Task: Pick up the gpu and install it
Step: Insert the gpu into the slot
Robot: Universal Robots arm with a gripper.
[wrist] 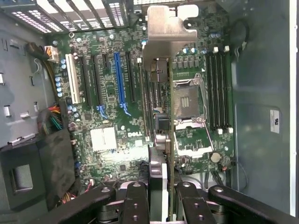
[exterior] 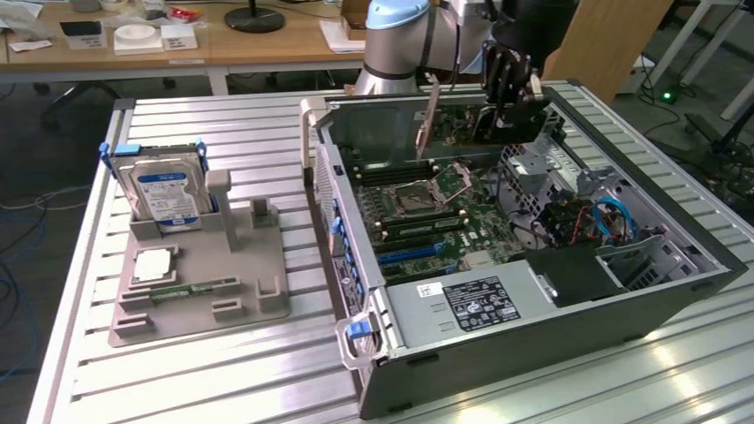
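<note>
The fingers (wrist: 135, 205) are clenched on the gpu (wrist: 161, 170). One black pair presses each face of the card, which shows edge-on between them in the wrist view. In the exterior view the gripper (exterior: 508, 99) grasps the gpu (exterior: 509, 124) by its upper edge. It holds the card upright over the far end of the open computer case (exterior: 659, 291), above the motherboard (exterior: 442, 216). The card's silver bracket (exterior: 432, 110) points toward the exterior view's left, close to the case's far wall. The pale arm (exterior: 407, 35) rises behind it.

The case lies on its side with the lid off. The motherboard covers its floor, and the processor socket (exterior: 421, 199) sits near the middle of the board. From the wrist, the gpu hangs in line with the long card slots, with a blue slot (wrist: 119, 84) and a white slot (wrist: 72, 86) on one side. The socket (wrist: 189, 102) and four memory slots (wrist: 218, 93) are on the other side. A power supply (exterior: 471, 302) with a label on top fills the near end of the case. A bundle of blue and red cables (exterior: 595, 221) sits on the exterior view's right.

On the exterior view's left, just beside the case, a grey holder (exterior: 236, 305) rests on the slatted table (exterior: 212, 380). A hard drive (exterior: 165, 196) stands upright in its far slot. Nearer, a small square chip (exterior: 154, 265) lies flat in a recess. A narrow green memory stick (exterior: 189, 289) lies in a groove just in front of it.
</note>
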